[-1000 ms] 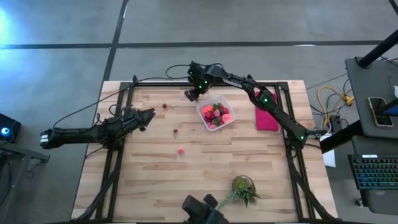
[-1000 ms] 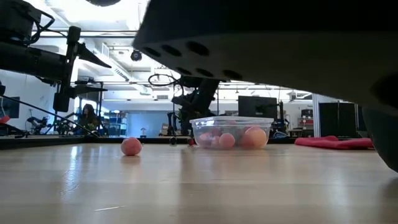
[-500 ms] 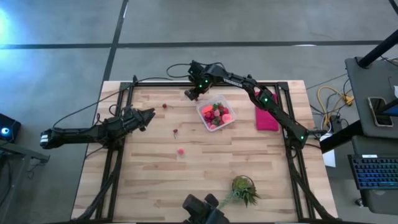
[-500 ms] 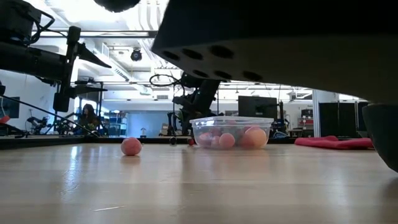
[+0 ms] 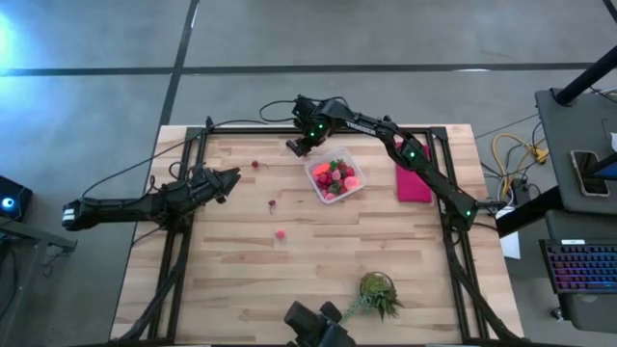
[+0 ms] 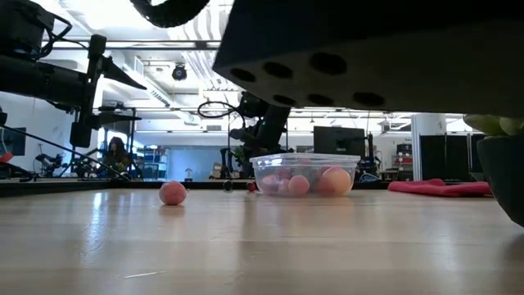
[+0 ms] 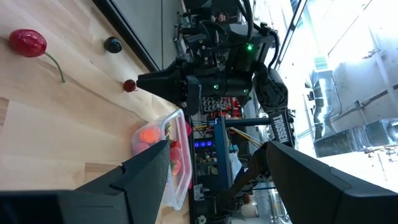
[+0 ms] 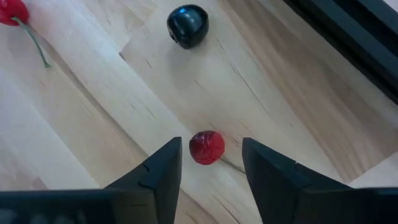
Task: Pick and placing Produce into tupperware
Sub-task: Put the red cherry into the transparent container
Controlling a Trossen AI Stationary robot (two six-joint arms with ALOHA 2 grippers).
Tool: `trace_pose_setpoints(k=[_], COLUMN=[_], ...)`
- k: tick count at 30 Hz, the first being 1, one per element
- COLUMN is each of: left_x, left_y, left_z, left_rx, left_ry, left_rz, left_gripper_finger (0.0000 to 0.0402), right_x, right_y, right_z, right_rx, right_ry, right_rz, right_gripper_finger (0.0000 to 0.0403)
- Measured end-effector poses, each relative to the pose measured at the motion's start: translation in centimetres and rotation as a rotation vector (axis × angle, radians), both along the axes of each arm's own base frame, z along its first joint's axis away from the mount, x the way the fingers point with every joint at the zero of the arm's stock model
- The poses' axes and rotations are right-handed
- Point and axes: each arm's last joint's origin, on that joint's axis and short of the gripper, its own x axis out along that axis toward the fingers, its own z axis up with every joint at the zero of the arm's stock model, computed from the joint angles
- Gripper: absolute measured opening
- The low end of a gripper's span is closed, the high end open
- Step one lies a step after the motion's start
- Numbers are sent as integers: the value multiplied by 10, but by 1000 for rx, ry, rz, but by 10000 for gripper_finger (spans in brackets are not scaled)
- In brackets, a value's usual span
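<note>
1. Pale wooden table (image 5: pixel 231 280) over grey concrete floor; workshop room with monitors and racks behind in the low view.
2. Clear, roughly square tupperware (image 5: pixel 335 175) with rounded corners, right of table centre toward the far side; see-through bowl shape in the low view (image 6: pixel 304 174). Heaped inside: red, pink and orange produce pieces, too crowded to count.
3. Loose produce on the bare wood, counted from above: one pink ball (image 5: pixel 280 233) near the centre, one small dark-red piece (image 5: pixel 272 203) just beyond it, one red cherry (image 5: pixel 255 164) with a thin stem further back and left.
4. More seen by both wrist cameras: one small dark-red berry (image 8: pixel 207 147) and one glossy black berry (image 8: pixel 187 26), well apart, near the table's far edge.
5. Right gripper (image 5: pixel 296 147) low over the far edge, left of the tupperware; fingers (image 8: pixel 155 177) parted, holding nothing, with the dark-red berry in the gap.
6. Left gripper (image 5: pixel 229 177) waiting over the table's left side, fingers (image 7: pixel 146 171) apart, empty.
7. One flat magenta cloth (image 5: pixel 413 180) right of the tupperware; one green spiky plant (image 5: pixel 378 293) near the front edge.
</note>
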Motion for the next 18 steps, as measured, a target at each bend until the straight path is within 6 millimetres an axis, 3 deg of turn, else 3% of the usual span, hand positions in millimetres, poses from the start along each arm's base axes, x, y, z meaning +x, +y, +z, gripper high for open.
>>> trace_pose_setpoints(k=[6, 18], left_x=[0, 0], left_y=[0, 0], left_z=[0, 0], left_rx=[0, 0], left_ry=[0, 0], left_rz=[-1, 0], left_gripper_finger=[255, 255], right_x=[0, 1], right_y=[0, 1], right_z=[0, 2], right_rx=[4, -7], right_ry=[3, -7], right_rz=[-1, 28], right_gripper_finger=[138, 193])
